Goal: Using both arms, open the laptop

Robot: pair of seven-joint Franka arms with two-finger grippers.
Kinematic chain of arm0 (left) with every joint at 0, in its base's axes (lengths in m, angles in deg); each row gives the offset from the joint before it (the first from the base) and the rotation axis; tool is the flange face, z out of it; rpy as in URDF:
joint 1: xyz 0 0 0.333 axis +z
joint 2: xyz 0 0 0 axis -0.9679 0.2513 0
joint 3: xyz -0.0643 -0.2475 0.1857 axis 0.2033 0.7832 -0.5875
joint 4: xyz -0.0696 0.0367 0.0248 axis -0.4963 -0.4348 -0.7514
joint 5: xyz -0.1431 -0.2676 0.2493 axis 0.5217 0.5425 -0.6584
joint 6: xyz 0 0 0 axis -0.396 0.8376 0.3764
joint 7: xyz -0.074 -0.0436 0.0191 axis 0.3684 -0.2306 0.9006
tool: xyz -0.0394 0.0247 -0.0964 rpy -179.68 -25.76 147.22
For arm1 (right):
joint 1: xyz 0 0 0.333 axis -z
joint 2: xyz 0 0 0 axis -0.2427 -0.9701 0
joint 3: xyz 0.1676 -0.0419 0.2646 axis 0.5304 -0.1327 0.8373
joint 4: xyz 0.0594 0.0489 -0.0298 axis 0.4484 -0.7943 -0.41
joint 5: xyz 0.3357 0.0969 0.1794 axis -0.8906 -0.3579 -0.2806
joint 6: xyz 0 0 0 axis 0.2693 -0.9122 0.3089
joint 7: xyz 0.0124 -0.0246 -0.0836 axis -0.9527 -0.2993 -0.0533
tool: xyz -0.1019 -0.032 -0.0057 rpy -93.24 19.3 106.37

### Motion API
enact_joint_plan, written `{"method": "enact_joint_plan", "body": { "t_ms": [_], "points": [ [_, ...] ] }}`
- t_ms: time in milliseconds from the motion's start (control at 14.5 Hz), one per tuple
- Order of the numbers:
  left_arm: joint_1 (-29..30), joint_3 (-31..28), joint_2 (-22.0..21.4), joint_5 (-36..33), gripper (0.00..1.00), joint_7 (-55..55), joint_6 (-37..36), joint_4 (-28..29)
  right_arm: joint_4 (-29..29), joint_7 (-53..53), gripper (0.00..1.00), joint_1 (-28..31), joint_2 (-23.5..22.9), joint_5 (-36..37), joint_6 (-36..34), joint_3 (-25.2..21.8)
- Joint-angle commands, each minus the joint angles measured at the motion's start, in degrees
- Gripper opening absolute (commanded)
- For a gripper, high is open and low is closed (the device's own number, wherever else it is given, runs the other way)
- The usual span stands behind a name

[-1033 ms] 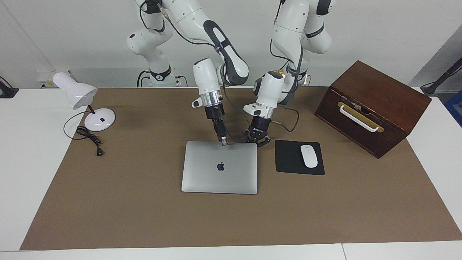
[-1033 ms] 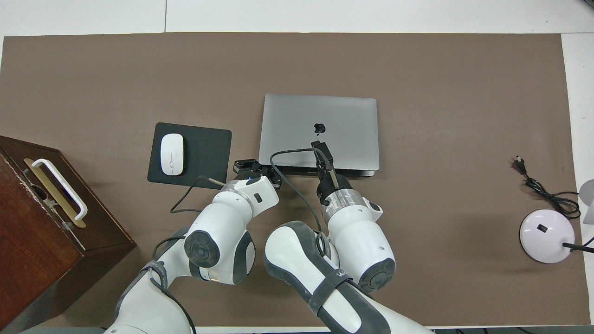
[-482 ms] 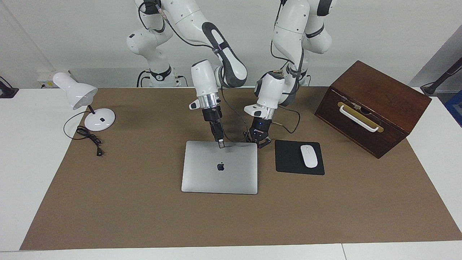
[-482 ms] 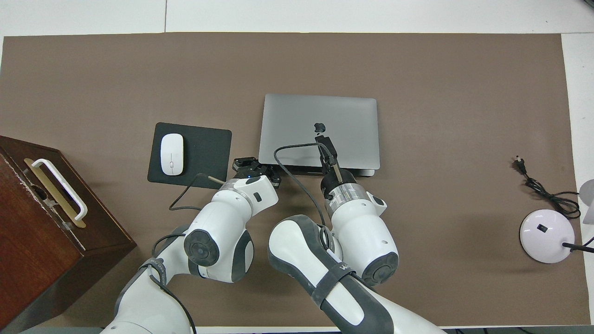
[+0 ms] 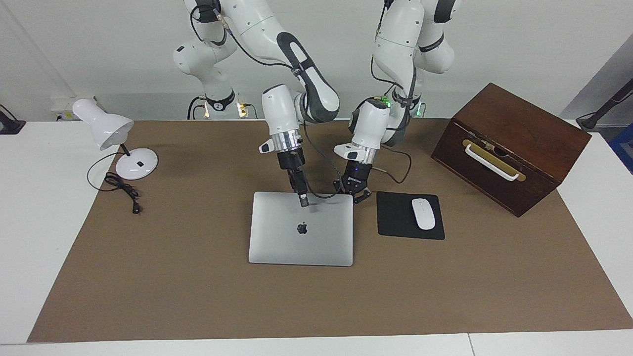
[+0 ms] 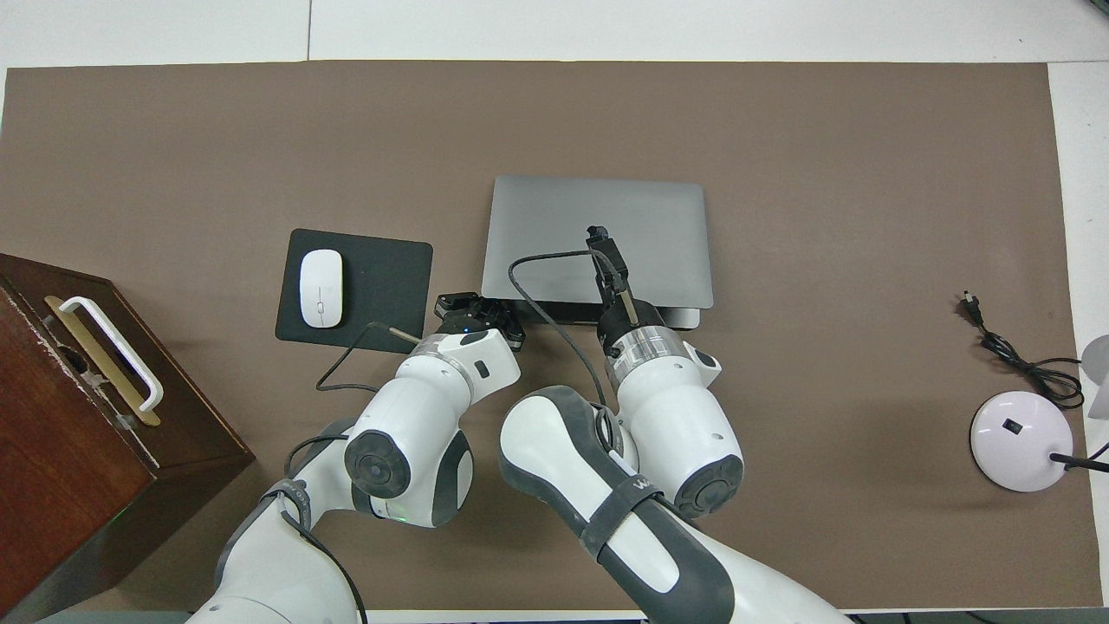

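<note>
Closest to the robots, toward the right arm's end of the table, stands the white desk lamp (image 5: 118,143); toward the left arm's end sits the wooden box (image 5: 509,148); neither plays a part in the task.

Next out, the left gripper (image 5: 354,194) is low at the corner of the laptop (image 5: 296,242) nearest the robots on the left arm's side, its fingers (image 5: 365,194) spread apart and holding nothing; it has hardly moved over the last second. The right gripper (image 5: 303,200) has travelled from that same near edge out over the lid, toward the dark logo; whether it is parted or closed I cannot tell, nor whether its tip touches the lid or hangs just above it.

The laptop lies mid-table on the brown mat, logo up, beside the black mouse pad (image 5: 395,217) and its white mouse (image 5: 423,213). From overhead, more of the base now shows under the lid's near edge than a second ago; I judge the lid has begun to lift there, so the opening side faces the robots and the seam has been cracked; the task is barely started. The swing upward likely needs the base held down, or the whole machine may slide or tip.
</note>
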Motion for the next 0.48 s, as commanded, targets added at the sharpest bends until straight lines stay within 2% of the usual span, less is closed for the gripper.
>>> {"method": "enact_joint_plan", "body": {
  "t_ms": [0, 413],
  "points": [
    [0.84, 0.18, 2.89, -1.29, 0.0, -0.4, 1.98, -1.03, 3.62, -1.96, 1.0, 2.81, -1.12, 1.5, -2.43, 0.1],
    [0.84, 0.18, 2.98, -1.29, 0.0, -0.4, 2.07, -0.94, 8.81, -2.49, 1.0, 3.51, -3.23, 1.59, -5.42, -0.52]
  ]
}}
